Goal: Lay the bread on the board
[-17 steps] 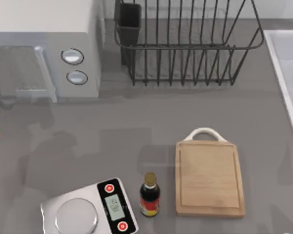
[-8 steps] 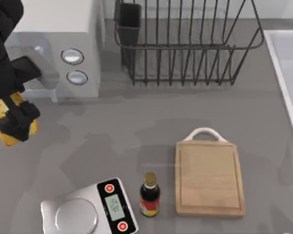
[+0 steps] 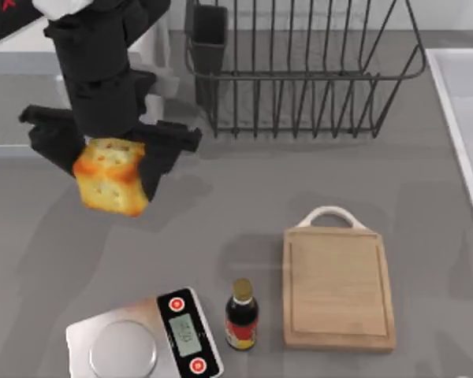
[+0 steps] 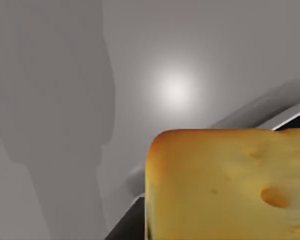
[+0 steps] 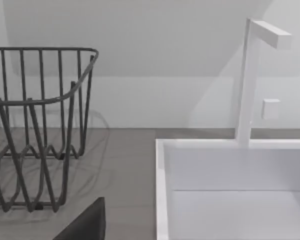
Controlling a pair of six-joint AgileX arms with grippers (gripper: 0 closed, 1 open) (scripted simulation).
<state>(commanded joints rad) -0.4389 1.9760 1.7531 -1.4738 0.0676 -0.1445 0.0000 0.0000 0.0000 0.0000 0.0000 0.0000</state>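
1. The left gripper (image 3: 110, 169) hangs above the table's left half, in front of the microwave, its jaws clamped on the bread (image 3: 110, 185) — a thick golden chunk held off the surface, crust toward the fingers.
2. The board (image 3: 339, 287) lies flat at the lower right, handle pointing toward the rack, well apart from the bread and not yet reached.
3. Between them stand the scale (image 3: 146, 339) and the dark bottle (image 3: 241, 315), the bottle just beside the board's left edge.
4. For this carry, I judge the safest path runs rightward behind the bottle, keeping height until the bread is over the board's middle — then lower and release flat.
5. The left wrist view shows the bread (image 4: 230, 185) close up over grey tabletop.
6. The right arm is parked near the sink (image 5: 230, 190) at the table's right.
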